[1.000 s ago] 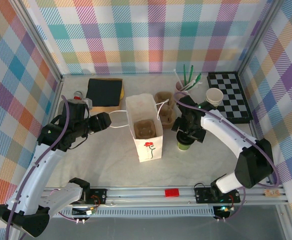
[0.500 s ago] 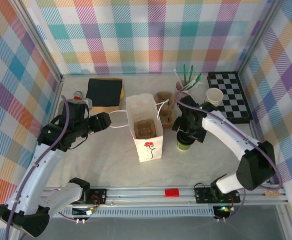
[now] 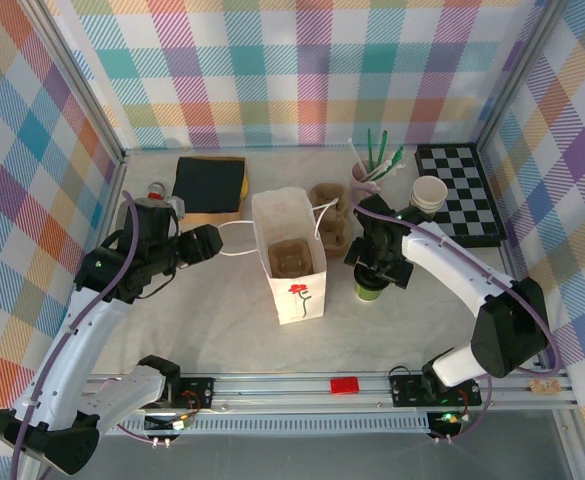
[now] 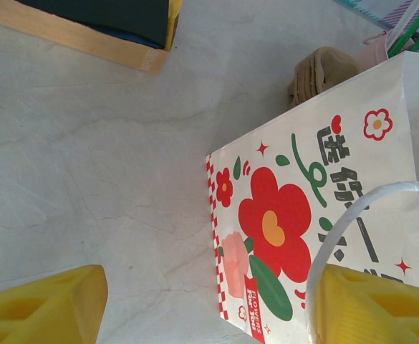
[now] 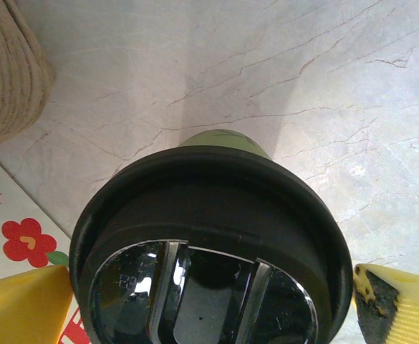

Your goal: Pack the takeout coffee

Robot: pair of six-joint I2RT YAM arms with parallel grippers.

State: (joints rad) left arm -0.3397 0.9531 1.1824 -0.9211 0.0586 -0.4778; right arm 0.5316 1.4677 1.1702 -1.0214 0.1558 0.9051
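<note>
Takeout coffee (image 3: 369, 291) stands on the table (image 3: 222, 310) just right of the white bag (image 3: 299, 292), centre-right in the top view. We see the right gripper (image 3: 374, 275) spread wide, one finger on each side of the black lid (image 5: 209, 215). We see the left gripper (image 3: 212, 243) parted too, at the bag's handle (image 3: 236, 238), left of centre.

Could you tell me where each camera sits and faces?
Top external: above and behind, looking down on the table; both arms, left gripper, right gripper.
Left wrist: faces the flowered side of the white paper bag; yellow fingers below.
Right wrist: looks down on the takeout coffee; fingers astride it.
Shared: the bag, in all three.
</note>
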